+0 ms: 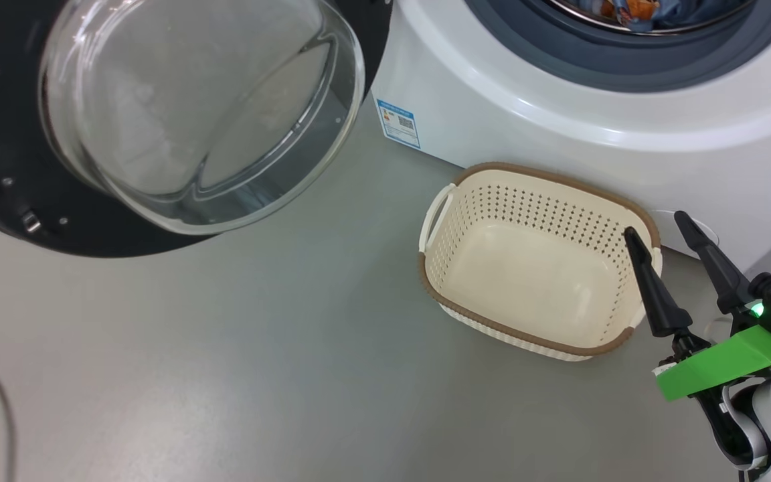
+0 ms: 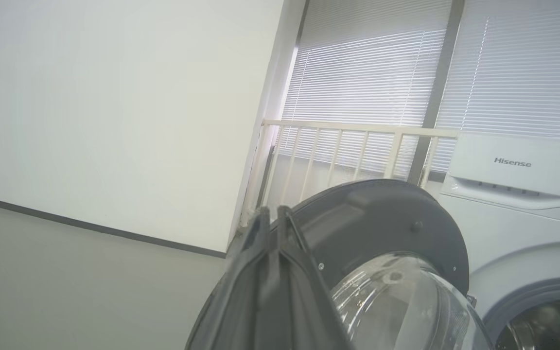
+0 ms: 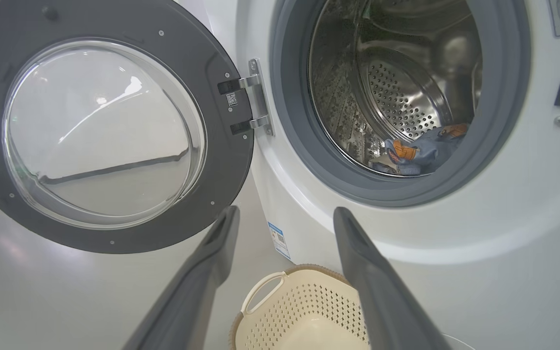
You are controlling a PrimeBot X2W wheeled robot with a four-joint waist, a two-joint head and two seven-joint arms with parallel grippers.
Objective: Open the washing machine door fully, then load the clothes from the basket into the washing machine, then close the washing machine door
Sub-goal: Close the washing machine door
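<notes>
The head camera looks steeply down on the floor, door at upper left, basket by the machine. The left wrist camera sits low, close by the door, tilted up toward wall and blinds; the right wrist camera faces the drum from near, sharing door and basket with the head view

Clothes lie in the washing machine, basket before it.

We've got the door swung out wide to the left, so the drum mouth is open, with just some clothes lying low inside. The basket sits just beside the machine front. The floor left of it is open, and the door hangs over the far left.
</notes>
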